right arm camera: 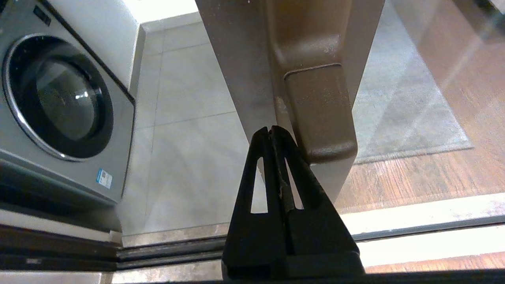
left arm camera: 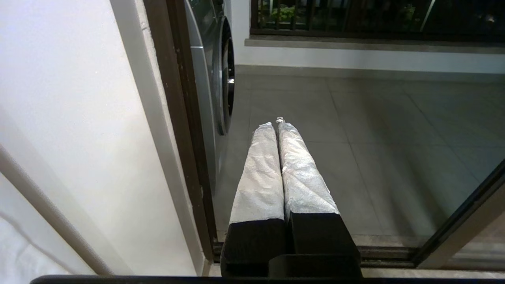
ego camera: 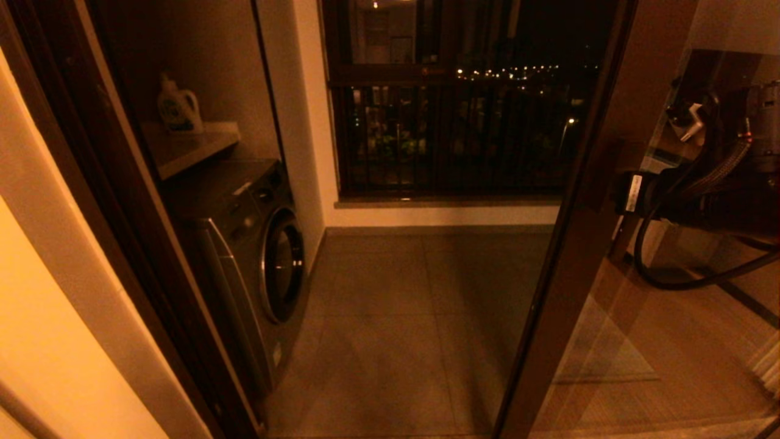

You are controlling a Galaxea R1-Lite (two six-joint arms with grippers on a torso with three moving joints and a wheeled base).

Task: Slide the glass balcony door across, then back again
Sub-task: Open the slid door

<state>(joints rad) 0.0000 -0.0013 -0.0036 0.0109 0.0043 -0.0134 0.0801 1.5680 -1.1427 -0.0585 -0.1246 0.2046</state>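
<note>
The glass balcony door [ego camera: 579,244] stands at the right with its dark brown stile slanting down the head view, and the doorway to its left is open. My right gripper [right arm camera: 271,129] is shut with nothing in it. Its tips rest against the stile [right arm camera: 236,59], right beside the lower end of the wooden bar handle [right arm camera: 319,110]. In the head view the right arm [ego camera: 701,195] reaches in to that handle from the right. My left gripper [left arm camera: 275,124] is shut and empty. It hangs over the tiled floor near the left door jamb [left arm camera: 185,118], apart from the door [left arm camera: 465,221].
A grey washing machine [ego camera: 262,256] stands just inside the balcony at the left, under a shelf with a detergent bottle [ego camera: 178,110]. The dark window with railing bars [ego camera: 457,122] closes the far side. The floor track [left arm camera: 386,252] runs across the threshold.
</note>
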